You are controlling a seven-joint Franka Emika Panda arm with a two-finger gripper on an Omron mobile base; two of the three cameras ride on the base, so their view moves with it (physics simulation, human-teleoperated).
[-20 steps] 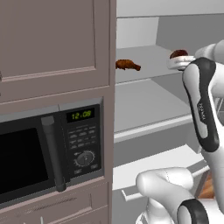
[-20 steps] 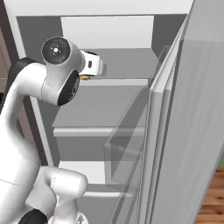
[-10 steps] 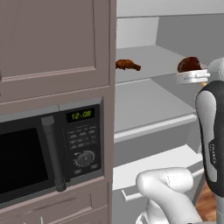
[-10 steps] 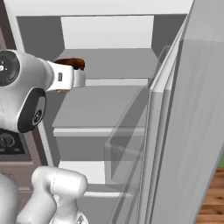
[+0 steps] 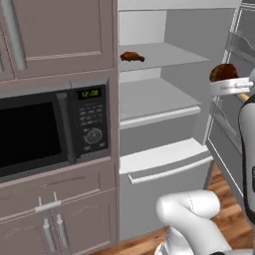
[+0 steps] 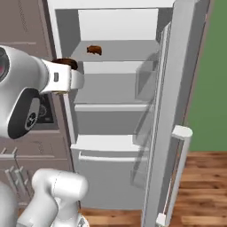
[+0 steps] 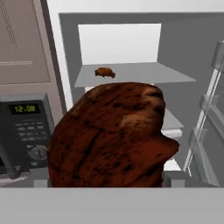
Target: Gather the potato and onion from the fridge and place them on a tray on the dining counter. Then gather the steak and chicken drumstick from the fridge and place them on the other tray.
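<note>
The steak (image 7: 113,135), a dark reddish-brown chunk, sits large right in front of the hand camera and hides the fingertips. My gripper (image 5: 225,78) is shut on the steak (image 5: 223,72) and holds it in the air outside the open fridge (image 5: 164,99), off its right side in the left base view. From the right base camera the gripper (image 6: 66,67) carries the steak (image 6: 65,63) in front of the fridge's left edge. The chicken drumstick (image 5: 131,57) lies on the upper fridge shelf (image 6: 94,49) (image 7: 105,72), well apart from my hand.
The fridge door (image 6: 177,88) stands open on the right, with clear door bins. A black microwave (image 5: 45,129) sits in the brown cabinet left of the fridge. The fridge's lower drawer (image 5: 164,164) is closed. Wooden floor (image 6: 199,186) lies to the right.
The whole picture has shifted and widened, so the base has backed away from the fridge. The hand has come out of the fridge with the steak still in it.
</note>
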